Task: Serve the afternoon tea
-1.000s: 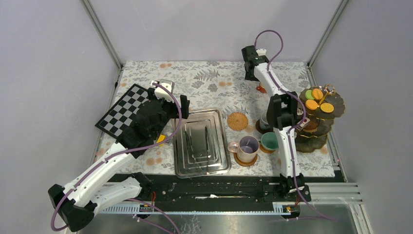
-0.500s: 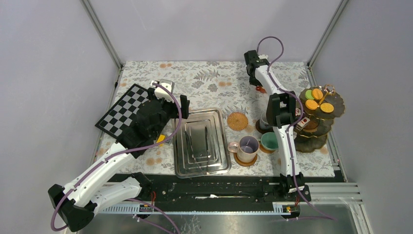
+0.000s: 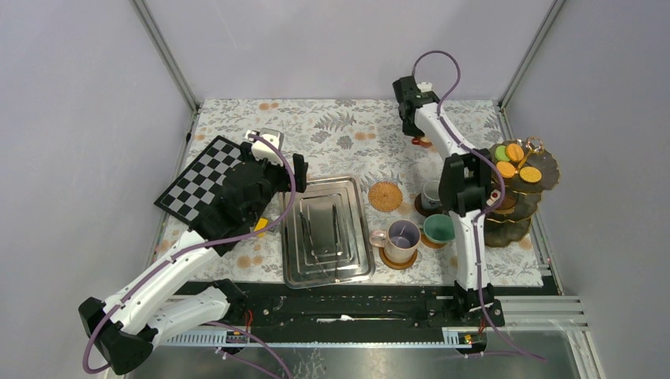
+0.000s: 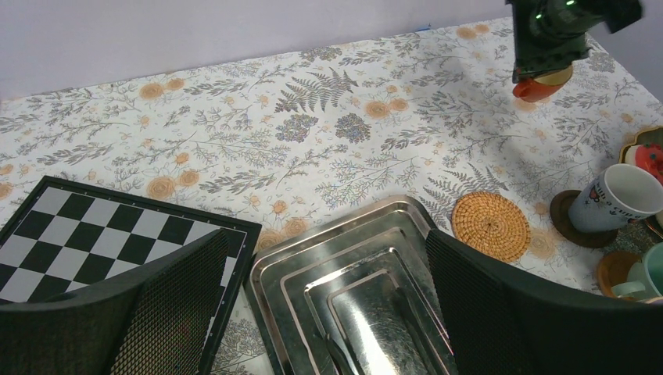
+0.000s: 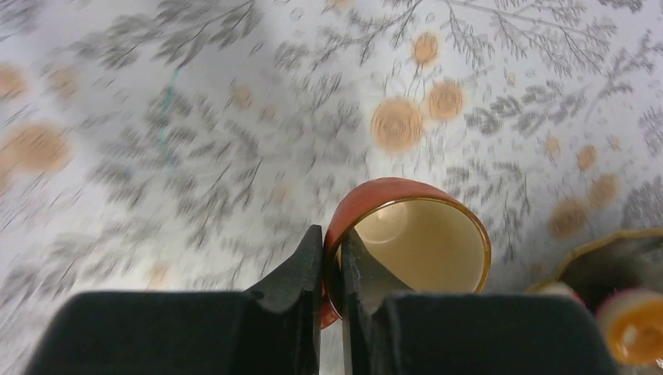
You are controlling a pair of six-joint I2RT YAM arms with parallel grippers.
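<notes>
**Top view.** The right gripper (image 3: 417,136) reaches over the far right of the floral cloth (image 3: 340,130). It pinches the orange mug (image 3: 424,143), which is left of the three-tier stand (image 3: 517,189) at the right edge. The top tier of the stand carries orange biscuits (image 3: 515,151). Near of the gripper, the grey mug (image 3: 431,193) stands on a dark coaster. The teal mug (image 3: 437,229) and the beige mug (image 3: 401,237) stand side by side nearer the bases, each on a coaster. A bare woven coaster (image 3: 385,196) lies left of the grey mug, between it and the steel tray (image 3: 328,272). The left gripper (image 3: 294,170) hangs over the tray's far left corner, beside the chessboard (image 3: 197,178).

**Left wrist view.** The left gripper (image 4: 325,234) has its fingers (image 4: 164,305) spread wide and holds nothing. Below it are the tray (image 4: 406,207), the chessboard (image 4: 94,234) to the left and the woven coaster (image 4: 491,226) to the right. The orange mug (image 4: 542,84) sits tilted under the right gripper (image 4: 547,72) at the far right.

**Right wrist view.** The right gripper (image 5: 331,266) is pressed on the wall of the orange mug (image 5: 410,242), one finger inside the rim and one outside. The mug's mouth faces the camera. The cloth behind is blurred, and whether the mug touches it cannot be told.
</notes>
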